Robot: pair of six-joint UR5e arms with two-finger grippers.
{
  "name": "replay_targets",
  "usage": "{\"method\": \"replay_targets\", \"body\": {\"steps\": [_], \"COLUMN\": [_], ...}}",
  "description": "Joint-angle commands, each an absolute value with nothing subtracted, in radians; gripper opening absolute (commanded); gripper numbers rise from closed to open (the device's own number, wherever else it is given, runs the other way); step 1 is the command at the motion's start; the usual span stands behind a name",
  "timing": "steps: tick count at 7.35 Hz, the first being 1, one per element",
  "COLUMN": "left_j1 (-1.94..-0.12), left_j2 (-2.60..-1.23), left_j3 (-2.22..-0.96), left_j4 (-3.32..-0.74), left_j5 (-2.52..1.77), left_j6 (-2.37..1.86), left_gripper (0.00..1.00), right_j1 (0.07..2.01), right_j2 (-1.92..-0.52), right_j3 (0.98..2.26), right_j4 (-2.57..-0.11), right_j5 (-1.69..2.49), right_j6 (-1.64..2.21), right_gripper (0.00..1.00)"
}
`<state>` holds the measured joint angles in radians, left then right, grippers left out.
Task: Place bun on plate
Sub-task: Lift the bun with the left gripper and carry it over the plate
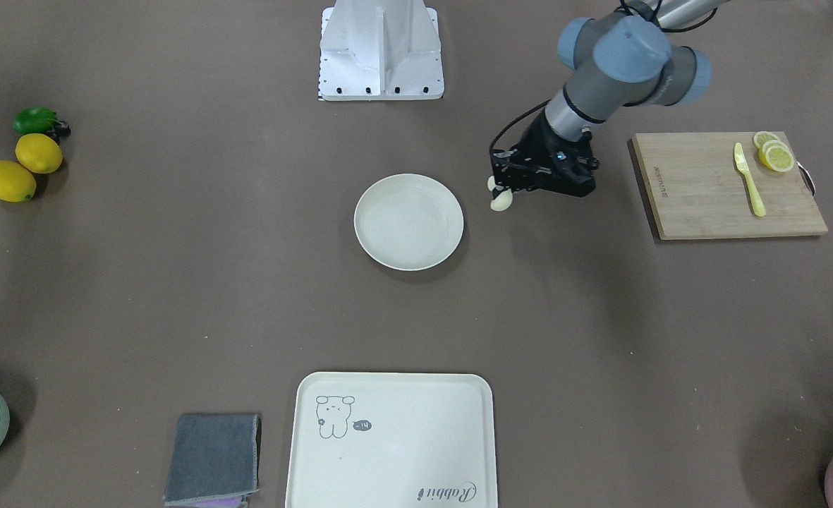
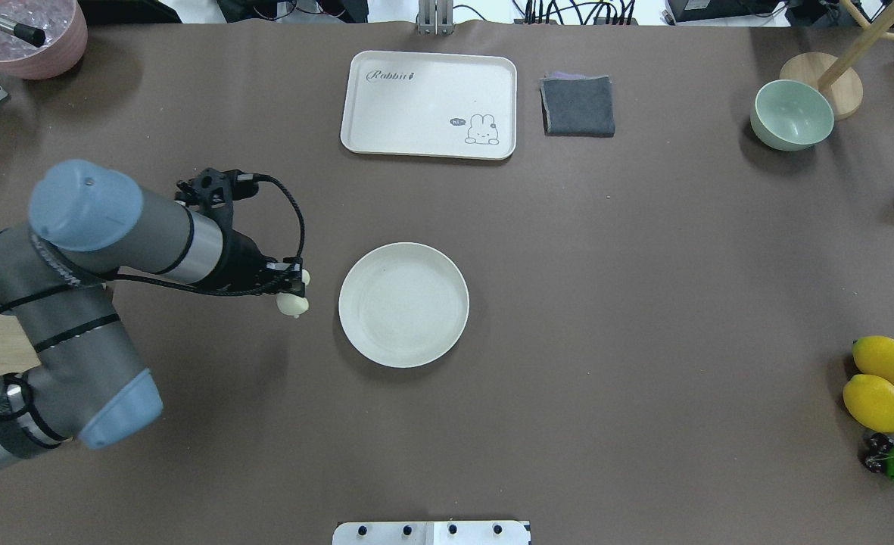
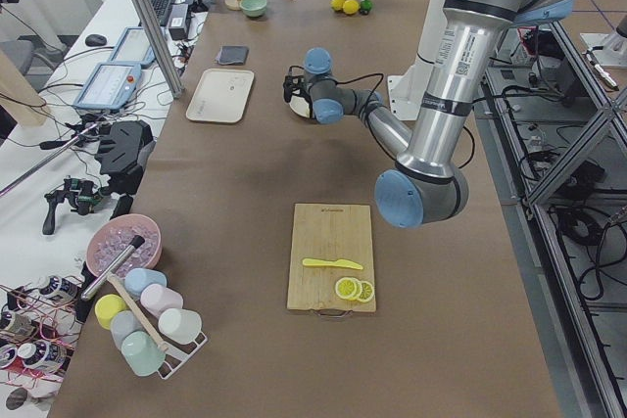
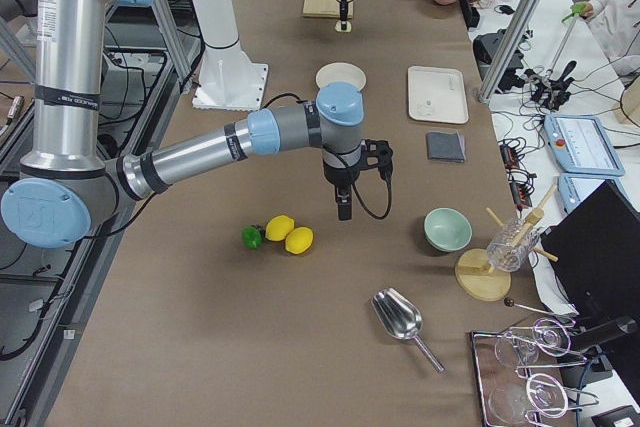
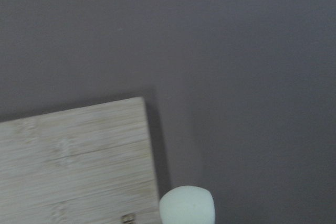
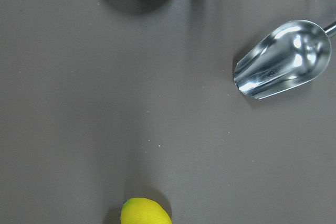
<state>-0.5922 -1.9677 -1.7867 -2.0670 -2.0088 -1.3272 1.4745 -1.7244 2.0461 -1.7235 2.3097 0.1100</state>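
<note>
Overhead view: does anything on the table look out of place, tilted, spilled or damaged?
Nothing stands out. The round cream-white plate lies flat and empty; the small cream-white bun is in the left hand, just beside the plate, not yet on it. Nothing looks spilled or broken.

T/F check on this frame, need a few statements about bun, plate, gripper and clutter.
1. The bun sits on the plate. False: the bun is in the left gripper, beside the plate and apart from its rim.
2. Nothing lies on the plate. True.
3. The left gripper is shut on the bun. True.
4. The lemon slices lie on the tray. False: the lemon slices are on the cutting board; the tray is at the table's far edge from the robot.
5. Two whole lemons lie next to a green fruit. True.
</note>
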Motion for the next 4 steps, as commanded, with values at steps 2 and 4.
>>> {"method": "replay_targets", "body": {"steps": [2,4], "left_j1": [-0.450,-0.437], "left_j2": [-2.128,-2.131], "left_j3": [-1.694,-1.669], "left_j4": [-2.036,-2.039], "left_j5": [-1.830,-1.806], "left_j6": [-1.431,-1.430], "left_gripper": [0.13,0.24], "right_j1": [1.488,1.491], "right_j2": [-1.752,-1.758], "right_j3": [2.037,2.039], "right_j4": [-1.723,-1.723], "right_j5": [2.309,2.310], "right_j6": [0.106,0.106], "right_gripper": [1.00,1.00]}}
